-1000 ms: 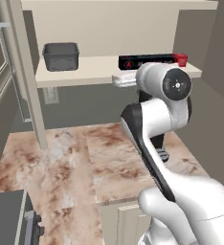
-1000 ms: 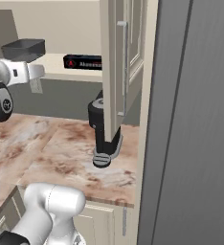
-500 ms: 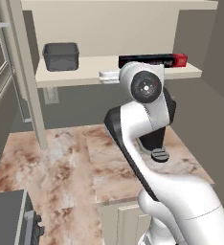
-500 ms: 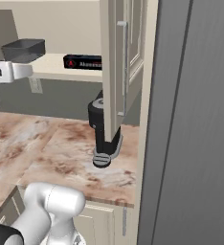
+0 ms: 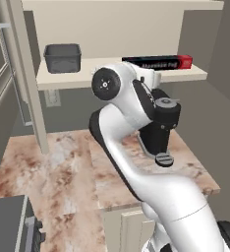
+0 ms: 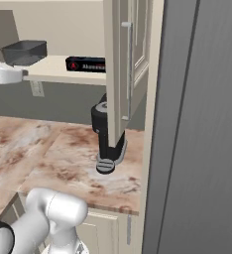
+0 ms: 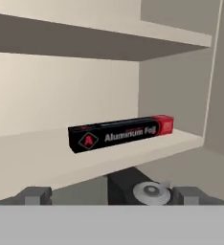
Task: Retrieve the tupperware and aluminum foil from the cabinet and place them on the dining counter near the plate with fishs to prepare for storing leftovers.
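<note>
The cabinet (image 5: 112, 74) stands open, its plain shelf holding both things. At the shelf's left end sits the tupperware (image 5: 62, 57) (image 6: 25, 51), a dark grey tub. The aluminum foil (image 5: 158, 62) (image 6: 86, 64) (image 7: 121, 133), a long black box with a red end, lies along the right part of the shelf. My gripper (image 7: 111, 196) is open and holds nothing. It faces the foil box from a short way off, a little above shelf height, its fingertips (image 7: 35, 195) wide apart. The dining counter and the plate with fishs are out of view.
A dark coffee machine (image 5: 158, 130) (image 6: 108, 136) stands on the marbled countertop (image 5: 63, 162) just under the shelf. The open right cabinet door (image 6: 125, 69) juts forward, and the left door (image 5: 18, 74) hangs open too. A grey wall (image 6: 202, 124) closes the right side.
The arm's upper joints have swung left in the left base view, and the hand has slid towards the left edge of the right base view. Tub and foil box have not moved.
</note>
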